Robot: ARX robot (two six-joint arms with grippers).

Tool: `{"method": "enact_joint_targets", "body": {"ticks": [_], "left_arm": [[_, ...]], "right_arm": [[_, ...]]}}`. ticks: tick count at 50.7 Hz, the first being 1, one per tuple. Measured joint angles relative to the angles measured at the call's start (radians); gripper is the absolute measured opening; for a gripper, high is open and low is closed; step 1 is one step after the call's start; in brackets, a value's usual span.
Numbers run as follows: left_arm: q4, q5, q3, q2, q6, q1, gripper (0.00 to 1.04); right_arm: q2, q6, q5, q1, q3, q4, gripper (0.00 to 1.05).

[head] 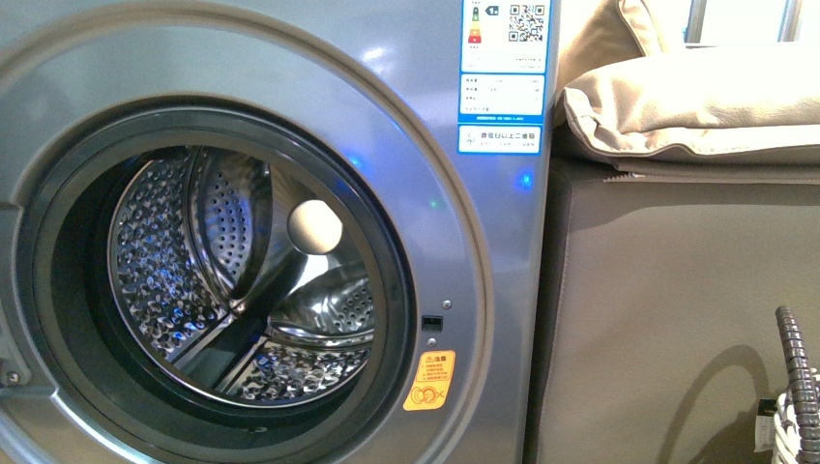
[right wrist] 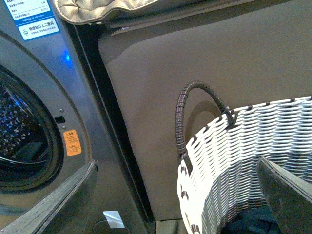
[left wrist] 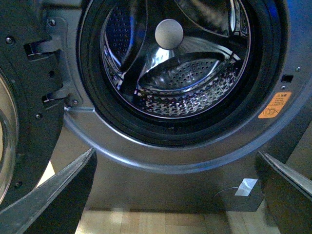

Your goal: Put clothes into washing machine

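Note:
The silver-grey washing machine point(head: 464, 242) fills the front view, its porthole open on the bare perforated drum point(head: 193, 261). My left gripper point(left wrist: 178, 195) hangs open low in front of the machine point(left wrist: 161, 180), below the porthole rim, with nothing between its fingers point(left wrist: 58, 195). My right gripper point(right wrist: 178, 195) is open above the rim of the white woven basket point(right wrist: 234, 161). A dark navy patch of the clothes point(right wrist: 251, 225) shows deep inside the basket, mostly hidden by its wall. Neither gripper appears in the front view.
The machine's door point(left wrist: 14, 122) stands swung open beside the porthole. A taupe cabinet point(head: 667, 290) with a beige cushion point(head: 696, 97) on top stands right of the machine. The basket's dark handle point(head: 795, 377) rises at the lower right. Wooden floor point(left wrist: 161, 222) lies below.

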Motion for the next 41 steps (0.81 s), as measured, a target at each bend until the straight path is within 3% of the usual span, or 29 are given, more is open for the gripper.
{"method": "enact_joint_targets", "body": {"ticks": [5, 15, 21, 30, 41], "left_arm": [[0.000, 0.000, 0.000, 0.000, 0.000, 0.000, 0.98], [0.000, 0.000, 0.000, 0.000, 0.000, 0.000, 0.98], [0.000, 0.000, 0.000, 0.000, 0.000, 0.000, 0.98], [0.000, 0.000, 0.000, 0.000, 0.000, 0.000, 0.98], [0.000, 0.000, 0.000, 0.000, 0.000, 0.000, 0.98]], "right_arm": [[0.086, -0.006, -0.088, -0.087, 0.018, 0.084, 0.97], [0.350, -0.042, -0.398, -0.384, 0.123, 0.295, 0.97], [0.512, -0.052, -0.507, -0.483, 0.192, 0.380, 0.97], [0.822, -0.048, -0.542, -0.554, 0.321, 0.459, 0.97], [1.214, -0.044, -0.489, -0.568, 0.484, 0.332, 0.97]]}}
